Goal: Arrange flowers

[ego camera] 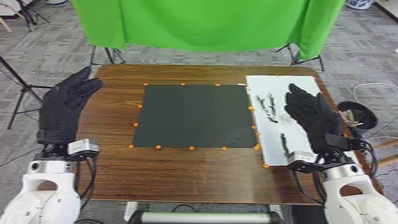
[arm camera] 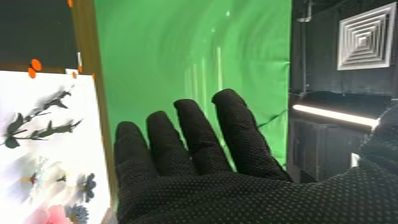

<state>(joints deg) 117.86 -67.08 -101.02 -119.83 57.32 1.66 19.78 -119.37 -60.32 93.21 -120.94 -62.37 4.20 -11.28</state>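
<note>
Head view: wooden table (ego camera: 115, 175), dark mat (ego camera: 191, 115), white board (ego camera: 280, 82) alongside. Right hand (ego camera: 313, 115) over board, left hand (ego camera: 64, 107) by table's left side; both unfurled, holding nothing. Right wrist view: leafy sprig (arm camera: 15, 125), pink flower (arm camera: 59, 215) on board. Risks crushing petals by pressing low, snagging stems by sweeping.

Slender, dark-green leafy sprigs (arm camera: 15, 124) are being supported flat on a white rectangular sheet (ego camera: 280, 82). A pink bloom (arm camera: 58, 215) and a blue-grey bloom (arm camera: 78, 214) are being displayed side by side, near a dark petalled bloom (arm camera: 89, 186).
</note>
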